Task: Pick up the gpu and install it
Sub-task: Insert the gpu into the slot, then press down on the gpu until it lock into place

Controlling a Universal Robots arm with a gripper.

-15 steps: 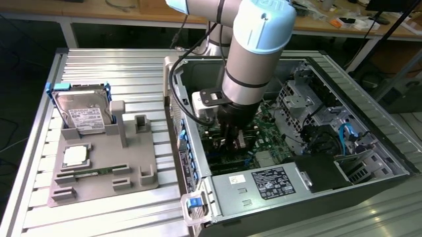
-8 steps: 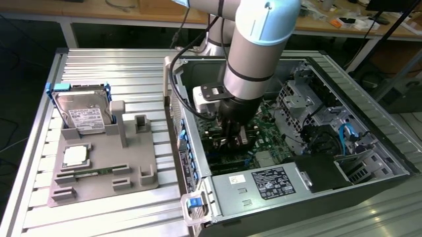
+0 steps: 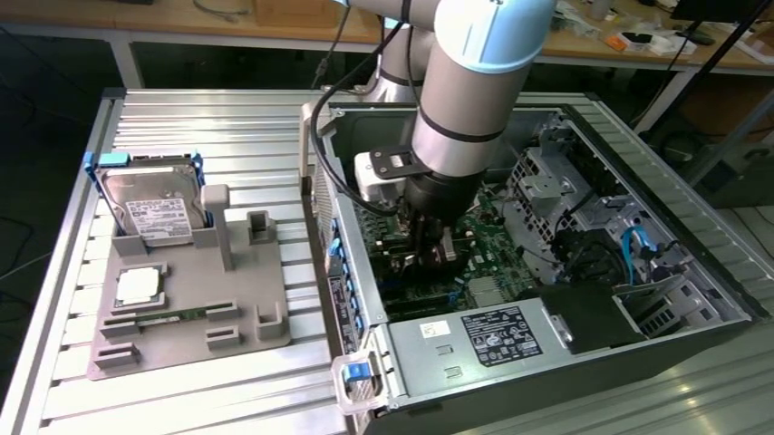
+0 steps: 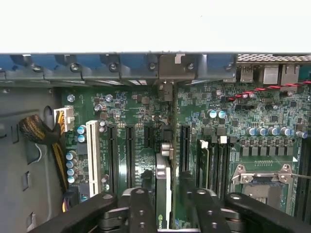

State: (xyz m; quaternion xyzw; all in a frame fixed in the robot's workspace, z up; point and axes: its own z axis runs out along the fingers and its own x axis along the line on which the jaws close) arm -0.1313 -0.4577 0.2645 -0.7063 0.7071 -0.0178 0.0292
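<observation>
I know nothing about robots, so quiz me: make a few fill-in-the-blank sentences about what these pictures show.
1. The gripper has reached inside the open ____ case.
2. Between its fingers stands the thin dark gpu, edge down over the green ____.
3. On the grey holder outside the case, the silver hard drive sits in a ____ frame.
4. A narrow ____ memory stick lies near the holder's front.

Missing words: computer; motherboard; blue; green

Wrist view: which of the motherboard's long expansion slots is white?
The white slot, the long slot nearest the yellow cable bundle. The other long slots are black. The gpu stands on edge between the gripper fingers.
</observation>
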